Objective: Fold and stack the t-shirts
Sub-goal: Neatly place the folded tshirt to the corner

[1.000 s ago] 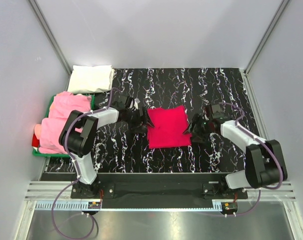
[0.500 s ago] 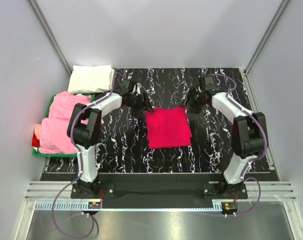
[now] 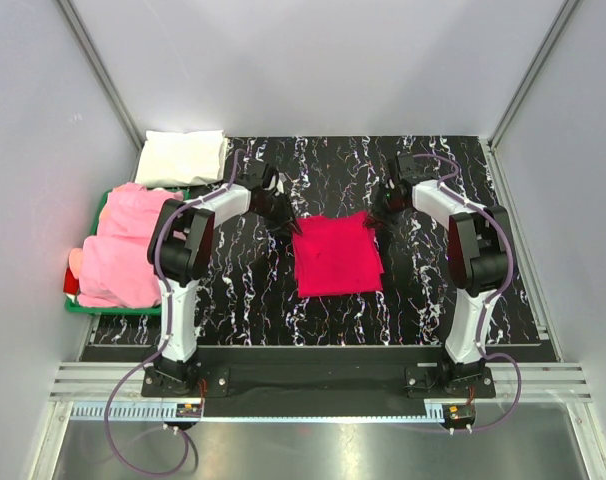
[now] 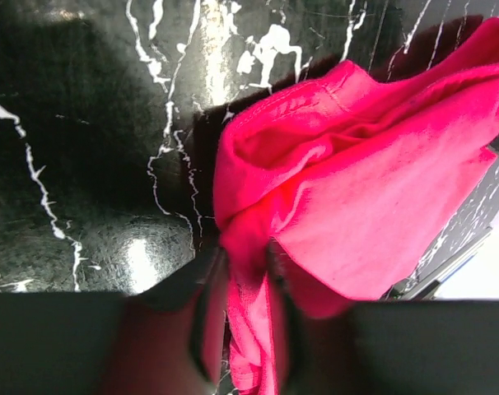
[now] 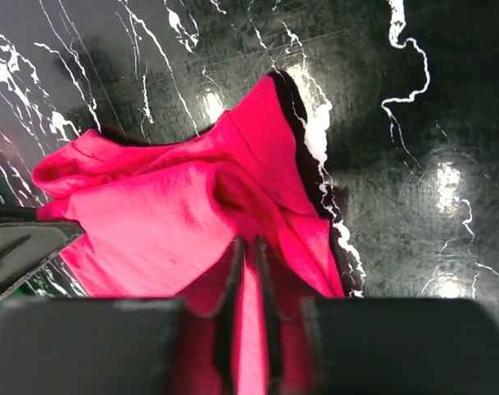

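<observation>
A crimson-red t-shirt [image 3: 335,256] lies folded into a rough square in the middle of the black marbled table. My left gripper [image 3: 286,225] is at its far left corner, shut on a bunch of the red cloth [image 4: 315,206]. At the far right corner my right gripper [image 3: 374,219] pinches the red cloth [image 5: 175,206] between nearly closed jaws. Both corners are lifted slightly and wrinkled. A folded white t-shirt [image 3: 183,157] lies at the far left. Light pink t-shirts [image 3: 128,240] are heaped at the left.
A green tray [image 3: 113,308] holds the pink heap at the table's left edge. Grey walls with metal frame rails enclose the table on three sides. Both arm bases sit on the black bar at the near edge.
Both grippers moved from the shirt's side edges up to its far corners and closed on the red cloth there. The far edge of the shirt is now puckered.
</observation>
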